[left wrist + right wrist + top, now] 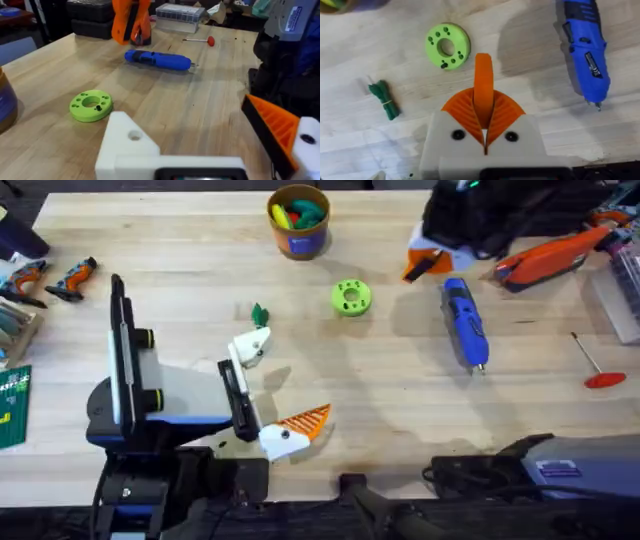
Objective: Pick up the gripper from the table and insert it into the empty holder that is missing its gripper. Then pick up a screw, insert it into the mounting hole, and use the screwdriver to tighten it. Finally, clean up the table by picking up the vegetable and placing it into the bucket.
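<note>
My right pincer [483,102] is clamped narrow on the gripper [483,75]. The small orange block stands between my two ribbed orange pads, its long axis in line with my fingers and its free end poking out past their tips. From overhead this pincer [425,262] hangs above the far right part of the table [400,410], beyond the screwdriver [465,325].

My left pincer [285,380] is spread wide and low over the near left of the table. One of its fingers carries an orange pad [305,420]; the other is the holder [250,347], a bare white wedge with an open mounting hole, seen close up in the left wrist view [127,145].

The blue screwdriver lies flat, its long axis running far to near, silver tip towards my bases. The lime-green ring [350,297] sits to its left, well apart from it.

The vegetable [259,314], a dark green bundle, lies just beyond the holder's tip; whether the two touch I cannot tell. In the right wrist view it lies flat on the wood [384,100].

The bucket [298,225] stands upright at the far edge, coloured pieces inside it. A thin rod with a red handle [598,365] lies at the right.
</note>
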Motion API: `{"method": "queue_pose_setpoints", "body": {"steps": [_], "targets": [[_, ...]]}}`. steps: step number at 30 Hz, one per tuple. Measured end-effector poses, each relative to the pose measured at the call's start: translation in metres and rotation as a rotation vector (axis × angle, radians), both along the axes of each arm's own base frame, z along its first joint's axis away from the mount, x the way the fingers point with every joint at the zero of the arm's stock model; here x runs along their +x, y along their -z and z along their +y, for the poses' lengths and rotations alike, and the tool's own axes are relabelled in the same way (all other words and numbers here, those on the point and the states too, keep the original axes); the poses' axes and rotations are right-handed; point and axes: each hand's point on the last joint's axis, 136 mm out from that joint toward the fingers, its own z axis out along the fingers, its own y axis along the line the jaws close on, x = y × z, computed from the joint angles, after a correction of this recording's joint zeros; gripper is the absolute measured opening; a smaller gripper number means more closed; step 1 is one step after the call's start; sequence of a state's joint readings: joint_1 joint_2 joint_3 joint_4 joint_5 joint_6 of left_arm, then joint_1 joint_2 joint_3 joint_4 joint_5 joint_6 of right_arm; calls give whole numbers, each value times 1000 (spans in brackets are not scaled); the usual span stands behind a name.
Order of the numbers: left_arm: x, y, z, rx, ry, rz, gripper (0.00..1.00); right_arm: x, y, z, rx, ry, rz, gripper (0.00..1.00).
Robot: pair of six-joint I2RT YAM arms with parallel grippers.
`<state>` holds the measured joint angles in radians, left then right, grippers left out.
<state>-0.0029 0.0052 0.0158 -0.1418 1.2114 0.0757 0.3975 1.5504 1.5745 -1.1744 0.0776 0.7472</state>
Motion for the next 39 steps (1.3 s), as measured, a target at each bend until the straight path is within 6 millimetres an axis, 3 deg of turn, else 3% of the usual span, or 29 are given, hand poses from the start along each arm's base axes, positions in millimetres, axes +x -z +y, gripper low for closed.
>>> {"method": "queue_pose_setpoints", "body": {"steps": [7,12,24,33,39], "targets": [[0,0,0,0,0,0,985,-8,-31,-4,44,4,-97,13],[0,0,0,0,0,0,985,5,-44,13,164,-56,-219,12],[0,0,0,0,0,0,985,24,1,52,629,-294,-374,11],[0,0,0,0,0,0,985,-9,5,82,959,-525,-448,10],[0,0,0,0,0,0,985,-29,-21,90,1107,-660,-560,10]]}}
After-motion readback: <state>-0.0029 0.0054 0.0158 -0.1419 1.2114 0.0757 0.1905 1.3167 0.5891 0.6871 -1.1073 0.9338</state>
